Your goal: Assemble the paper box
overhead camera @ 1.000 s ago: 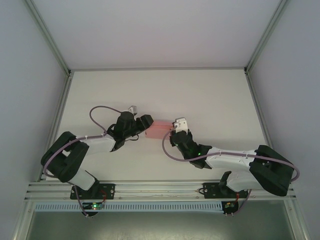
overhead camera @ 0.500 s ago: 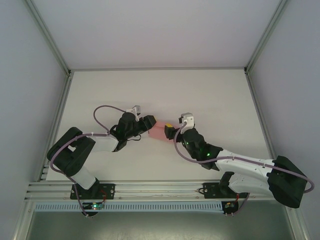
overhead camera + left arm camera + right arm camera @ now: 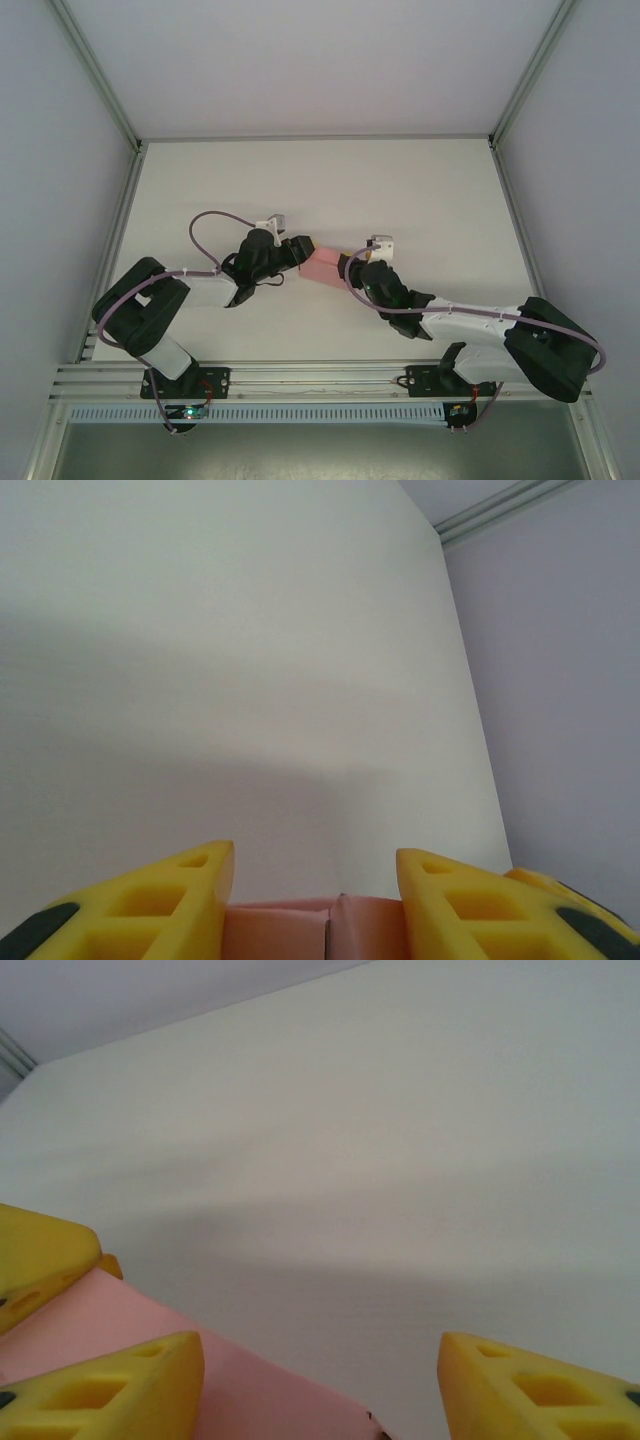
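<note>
The paper box (image 3: 322, 264) is a small pink folded box, held above the table's middle between the two arms. My left gripper (image 3: 299, 252) grips its left end. In the left wrist view both yellow fingers (image 3: 150, 905) press against the sides of the paper box (image 3: 320, 930). My right gripper (image 3: 350, 268) is at the box's right end, open. In the right wrist view the paper box (image 3: 260, 1395) lies against the left finger (image 3: 120, 1385), and the right finger (image 3: 530, 1385) stands well apart from it.
The white table (image 3: 420, 200) is bounded by grey walls with metal rails (image 3: 100, 80) at the back corners. A yellow finger of the left gripper (image 3: 40, 1250) shows at the left edge of the right wrist view.
The right gripper has let go of the box's right end, opened, and shifted slightly. The left arm has reached a little further right, and the box has tilted and moved slightly right.
</note>
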### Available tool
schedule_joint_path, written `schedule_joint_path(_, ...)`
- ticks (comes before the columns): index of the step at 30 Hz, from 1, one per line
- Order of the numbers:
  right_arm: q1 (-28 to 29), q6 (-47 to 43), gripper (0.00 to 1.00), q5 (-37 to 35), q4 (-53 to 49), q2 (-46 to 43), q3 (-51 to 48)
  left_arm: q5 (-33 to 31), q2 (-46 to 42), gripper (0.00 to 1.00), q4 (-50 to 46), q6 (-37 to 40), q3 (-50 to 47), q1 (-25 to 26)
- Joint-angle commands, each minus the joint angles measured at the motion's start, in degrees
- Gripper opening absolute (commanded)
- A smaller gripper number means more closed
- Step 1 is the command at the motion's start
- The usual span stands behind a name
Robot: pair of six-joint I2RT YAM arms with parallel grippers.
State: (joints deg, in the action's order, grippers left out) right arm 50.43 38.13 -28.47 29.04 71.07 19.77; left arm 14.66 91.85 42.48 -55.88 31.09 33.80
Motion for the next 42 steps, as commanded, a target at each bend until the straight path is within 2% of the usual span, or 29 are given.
schedule_joint_path(1,-1.5,1.4,0.60,1.4,-3.0,3.5,-5.7,2.0,5.0,0.30,-4.9,0.2,-4.2,0.5)
schedule_joint_path(5,-1.8,1.3,0.44,3.4,-2.1,6.0,-5.9,3.1,7.6,0.22,2.5,-0.3,-6.4,0.5)
schedule_joint_path(9,-2.8,2.4,0.38,4.7,1.1,7.8,-7.3,4.1,9.3,0.08,6.8,0.9,-7.5,0.5)
schedule_joint_path(11,-3.4,2.4,0.29,5.9,4.7,8.3,-9.1,4.6,9.8,0.00,8.3,1.9,-7.8,0.5)
schedule_joint_path(20,-5.0,-3.7,0.06,9.5,12.7,9.7,-11.4,4.7,14.7,0.00,17.9,7.7,-10.2,0.5)
schedule_joint_path(24,-5.6,-8.1,0.00,10.9,19.0,12.4,-12.8,5.1,17.9,0.00,20.0,8.6,-9.6,0.5)
schedule_joint_path(27,-6.0,-12.2,0.00,12.2,24.8,15.2,-13.8,5.4,19.8,0.00,23.9,8.9,-10.4,0.5)
schedule_joint_path(33,-6.4,-18.9,0.00,16.0,35.9,22.0,-14.8,5.4,20.5,0.00,23.8,9.6,-10.3,0.4)
schedule_joint_path(39,-8.5,-18.8,0.00,19.0,44.7,26.5,-16.2,6.6,22.3,0.00,25.7,9.6,-9.9,0.5)
schedule_joint_path(42,-9.9,-17.1,0.00,21.1,43.1,26.5,-15.2,7.3,22.4,0.00,24.9,9.8,-9.2,0.4)
